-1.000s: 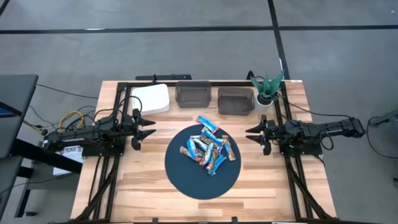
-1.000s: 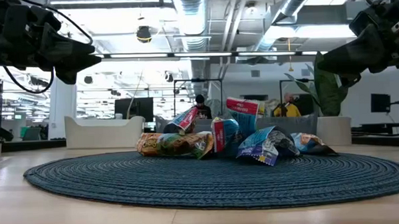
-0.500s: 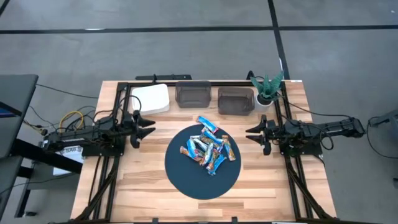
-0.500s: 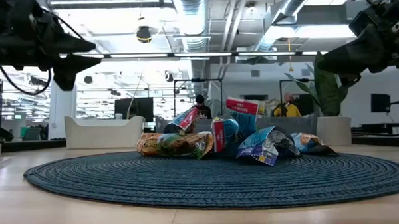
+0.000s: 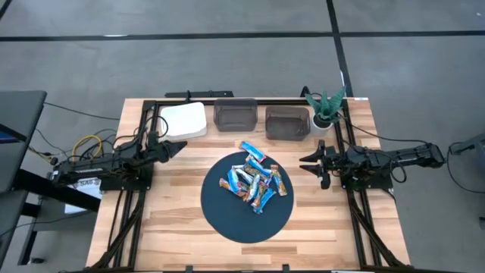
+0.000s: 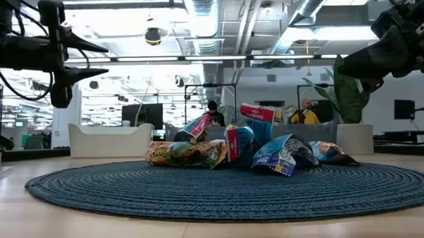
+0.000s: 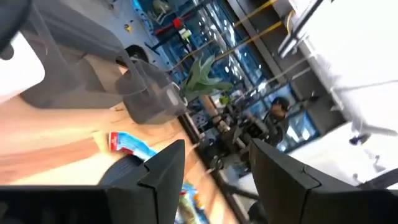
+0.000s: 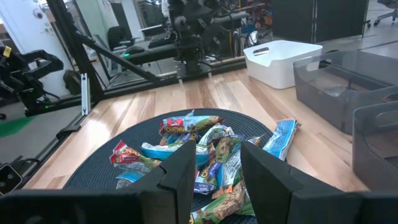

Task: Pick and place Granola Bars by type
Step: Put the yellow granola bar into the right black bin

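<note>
Since a second ago the left gripper (image 5: 176,147) has rolled on its wrist near the table's left edge, its spread, empty fingers now stacked edge-on from above, while the right gripper (image 5: 309,164), also parted and empty, hangs by the right edge; open wood lies between each and the round dark-blue woven mat (image 5: 220,220) carrying the heaped shiny Granola Bars (image 5: 256,182). Low down, both grippers hang clear above the mat. Right wrist view: one red wrapper reads "CHEWY" (image 8: 175,128).
</note>
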Robot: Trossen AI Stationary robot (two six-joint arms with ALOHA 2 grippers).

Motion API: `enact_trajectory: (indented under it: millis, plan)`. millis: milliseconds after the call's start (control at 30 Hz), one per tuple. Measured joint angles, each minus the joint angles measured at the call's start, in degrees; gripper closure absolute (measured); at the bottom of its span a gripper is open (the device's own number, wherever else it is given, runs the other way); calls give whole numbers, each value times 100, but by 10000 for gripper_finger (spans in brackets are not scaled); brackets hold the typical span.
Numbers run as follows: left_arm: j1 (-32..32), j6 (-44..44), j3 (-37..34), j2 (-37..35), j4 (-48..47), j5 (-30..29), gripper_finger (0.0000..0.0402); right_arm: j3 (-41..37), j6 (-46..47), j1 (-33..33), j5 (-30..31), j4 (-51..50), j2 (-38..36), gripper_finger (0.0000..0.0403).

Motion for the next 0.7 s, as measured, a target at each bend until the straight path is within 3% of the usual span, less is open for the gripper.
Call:
enact_trajectory:
  millis: [267,467,700]
  plan:
    - [0,-1039,15,0,102,-669,229,-18,-2,-86,29,171,0,282]
    - [0,-1656,19,-2,258,-1441,229,-17,2867,-80,45,1397,-2,282]
    - [0,-1739,19,-2,336,-1955,228,-10,3944,-247,898,1748,-2,282]
